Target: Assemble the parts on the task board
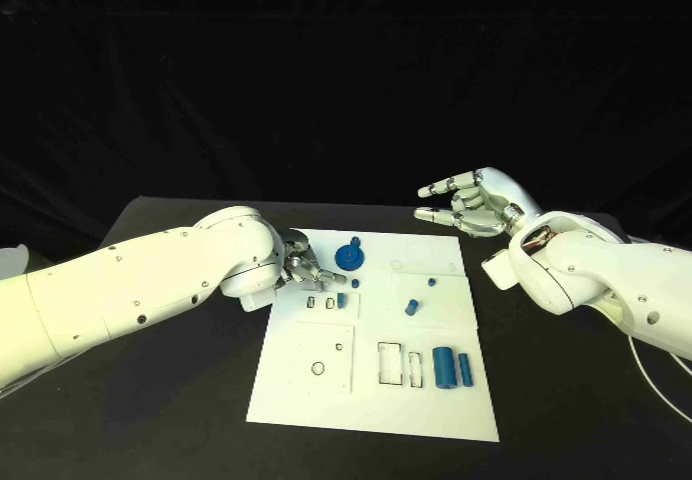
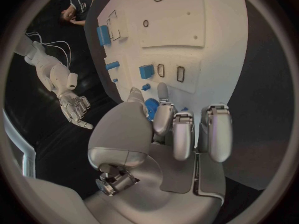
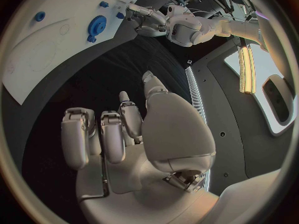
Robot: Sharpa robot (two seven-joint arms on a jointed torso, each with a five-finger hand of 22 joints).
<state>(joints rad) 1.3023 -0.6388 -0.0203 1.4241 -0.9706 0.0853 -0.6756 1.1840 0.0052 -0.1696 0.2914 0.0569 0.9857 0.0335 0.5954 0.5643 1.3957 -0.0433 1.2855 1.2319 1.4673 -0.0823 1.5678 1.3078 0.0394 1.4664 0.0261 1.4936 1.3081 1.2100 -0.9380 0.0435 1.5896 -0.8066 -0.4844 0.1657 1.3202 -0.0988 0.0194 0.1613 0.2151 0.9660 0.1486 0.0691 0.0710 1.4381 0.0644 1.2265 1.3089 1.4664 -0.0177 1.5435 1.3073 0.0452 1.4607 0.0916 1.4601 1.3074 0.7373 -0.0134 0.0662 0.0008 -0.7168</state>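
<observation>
While the left hand (image 1: 303, 268) sits low over the far-left part of the task board (image 1: 325, 400), its fingers bent down toward the board's surface, the step in hand looks to be picking up or seating one of the small blue parts beside the blue gear (image 1: 348, 257). To do it well, the fingertips should settle on the part squarely and lift or press straight, without nudging the gear just beyond them or the small blue peg (image 1: 355, 283) close by. In the left wrist view the fingers (image 2: 184, 134) curl forward with the thumb alongside, and a blue piece (image 2: 151, 107) shows just past them; whether it is actually pinched I cannot tell. The left forearm reaches in across the table's edge, wrist turned so the palm faces down. The right hand (image 1: 473, 202) is raised well clear beyond the far edge of the board, palm turned inward, fingers loosely curled and apart, holding nothing. Two blue cylinders (image 1: 454, 368) lie far from both hands, at the board's near edge.
</observation>
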